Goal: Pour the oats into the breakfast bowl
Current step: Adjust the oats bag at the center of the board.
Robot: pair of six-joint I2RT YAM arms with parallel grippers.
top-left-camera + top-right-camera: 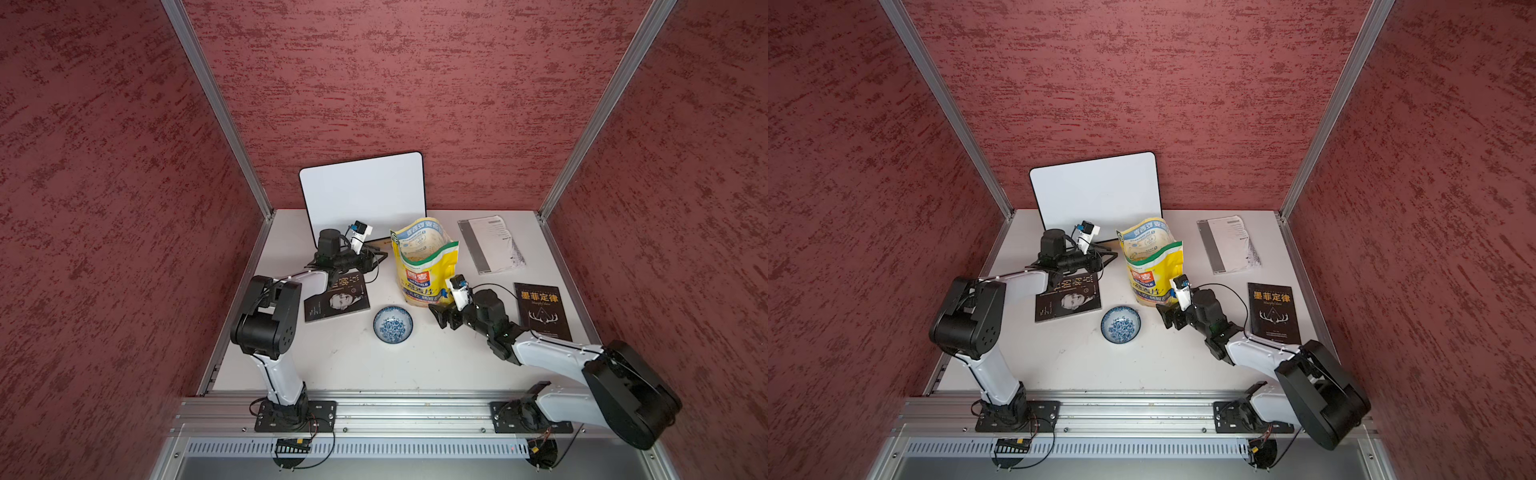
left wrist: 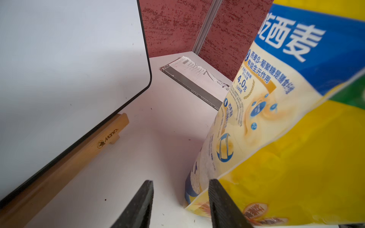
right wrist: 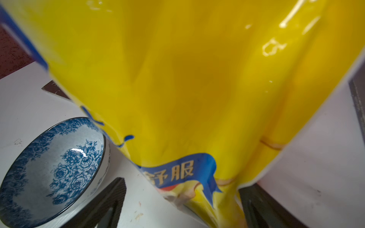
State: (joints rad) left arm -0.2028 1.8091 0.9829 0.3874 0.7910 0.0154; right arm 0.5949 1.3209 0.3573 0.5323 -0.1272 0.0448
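Yellow oats pouch (image 1: 424, 266) stands upright; right hand (image 3: 181, 205) gapes wide around its base, left hand (image 2: 180, 205) half-open beside it, gripping nothing.

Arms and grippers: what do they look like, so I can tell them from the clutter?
Both arms match: white link shells with black joint housings and thin black cables along them. Each is bolted to a black plate on the aluminium front rail. The left gripper and right gripper are black, each topped by a small white camera with blue trim. The fingers are flat, dark and textured.
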